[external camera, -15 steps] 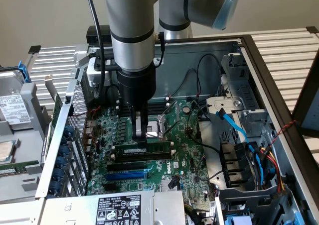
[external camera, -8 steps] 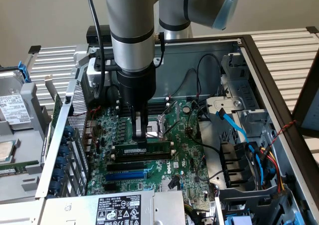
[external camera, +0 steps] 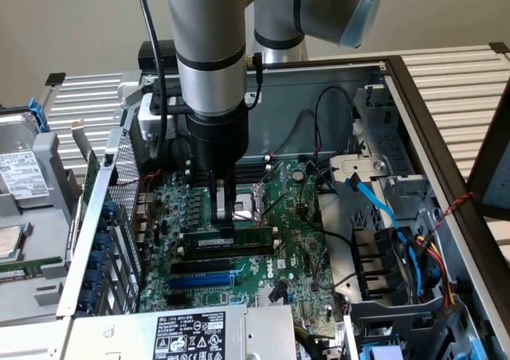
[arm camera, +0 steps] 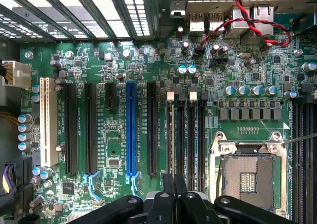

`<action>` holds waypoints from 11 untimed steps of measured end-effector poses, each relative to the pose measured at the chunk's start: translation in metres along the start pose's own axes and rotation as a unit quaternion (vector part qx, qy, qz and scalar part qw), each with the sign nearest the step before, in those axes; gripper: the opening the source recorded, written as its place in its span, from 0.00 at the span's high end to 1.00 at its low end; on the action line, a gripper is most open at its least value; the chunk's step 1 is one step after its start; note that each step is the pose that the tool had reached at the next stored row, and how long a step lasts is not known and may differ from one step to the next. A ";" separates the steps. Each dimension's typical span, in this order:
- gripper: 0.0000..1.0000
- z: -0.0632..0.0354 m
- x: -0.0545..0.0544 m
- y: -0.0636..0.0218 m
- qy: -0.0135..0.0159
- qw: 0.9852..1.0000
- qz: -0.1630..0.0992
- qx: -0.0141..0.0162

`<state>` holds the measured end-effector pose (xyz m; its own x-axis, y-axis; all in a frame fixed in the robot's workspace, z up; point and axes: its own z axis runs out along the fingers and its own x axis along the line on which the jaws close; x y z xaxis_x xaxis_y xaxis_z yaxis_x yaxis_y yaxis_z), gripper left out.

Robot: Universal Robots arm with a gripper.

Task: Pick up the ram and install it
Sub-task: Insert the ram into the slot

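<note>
You've got the gripper [external camera: 225,217] low over the mobo [external camera: 296,244], fingers [arm camera: 167,204] nearly together, pinching the ram [external camera: 243,238] at mid-length by its top edge. Ram stands upright on edge approx. mid-board, just beside the CPU socket [external camera: 259,197], parallel w/ the black slots [external camera: 211,263] & blue slot [external camera: 199,280].

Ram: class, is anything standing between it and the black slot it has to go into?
Nothing visible. In the exterior view the ram sits lengthwise right on a long black slot, fingers closed at its top edge; no cable or part shows between them.
</note>
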<state>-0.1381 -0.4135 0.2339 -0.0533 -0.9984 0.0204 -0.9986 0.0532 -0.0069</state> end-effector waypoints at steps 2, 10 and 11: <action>0.88 0.0000 0.000 0.0000 0.000 1.000 0.000 0.000; 0.88 0.0007 0.000 0.0000 0.000 1.000 0.000 0.000; 0.88 0.0008 0.000 0.0000 0.000 1.000 0.000 0.000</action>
<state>-0.1381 -0.4135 0.2331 -0.0533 -0.9984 0.0206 -0.9986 0.0532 -0.0068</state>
